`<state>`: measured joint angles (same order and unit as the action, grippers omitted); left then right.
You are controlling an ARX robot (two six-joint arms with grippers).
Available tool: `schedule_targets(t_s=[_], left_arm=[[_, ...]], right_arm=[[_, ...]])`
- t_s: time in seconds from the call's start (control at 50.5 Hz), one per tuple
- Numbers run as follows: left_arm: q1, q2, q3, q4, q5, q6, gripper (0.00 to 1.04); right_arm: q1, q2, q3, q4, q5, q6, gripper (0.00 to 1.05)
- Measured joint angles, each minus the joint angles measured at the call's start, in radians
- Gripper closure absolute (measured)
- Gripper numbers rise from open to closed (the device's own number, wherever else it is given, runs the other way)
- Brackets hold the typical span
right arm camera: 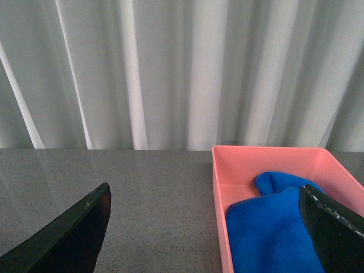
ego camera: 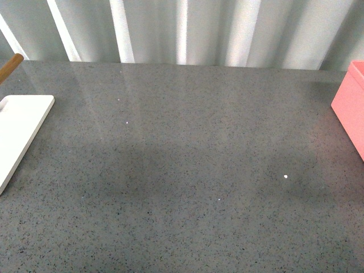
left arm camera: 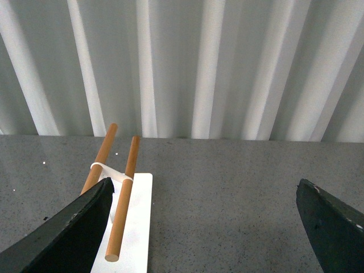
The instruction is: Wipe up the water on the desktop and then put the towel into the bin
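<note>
Front view: the counter (ego camera: 187, 170) fills the frame, looking dry apart from a few tiny white specks that may be droplets or glints. A white board (ego camera: 20, 133) sits at the left edge, a pink bin (ego camera: 351, 105) at the right.

Left wrist view: the left pincer (left arm camera: 205, 227) is spread wide and empty; a rack of wooden rods (left arm camera: 116, 187) stands on the board at lower left.

Right wrist view: the right pincer (right arm camera: 207, 227) gapes open, gripping nothing. The towel (right arm camera: 270, 227) lies in the bin at lower right, so the task looks essentially finished.
</note>
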<state>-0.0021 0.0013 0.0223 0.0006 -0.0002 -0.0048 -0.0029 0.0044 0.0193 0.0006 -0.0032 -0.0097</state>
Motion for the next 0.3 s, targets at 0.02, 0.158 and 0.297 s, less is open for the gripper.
schedule_targets(t_s=[0.02,0.158,0.297], left_arm=[[0.0,0.0,0.0,0.0,0.0,0.0,0.07],[0.0,0.0,0.0,0.0,0.0,0.0,0.07],[0.0,0.0,0.0,0.0,0.0,0.0,0.07]], right_arm=[[0.0,0.0,0.0,0.0,0.0,0.0,0.07],[0.0,0.0,0.0,0.0,0.0,0.0,0.07],[0.0,0.0,0.0,0.0,0.0,0.0,0.07]])
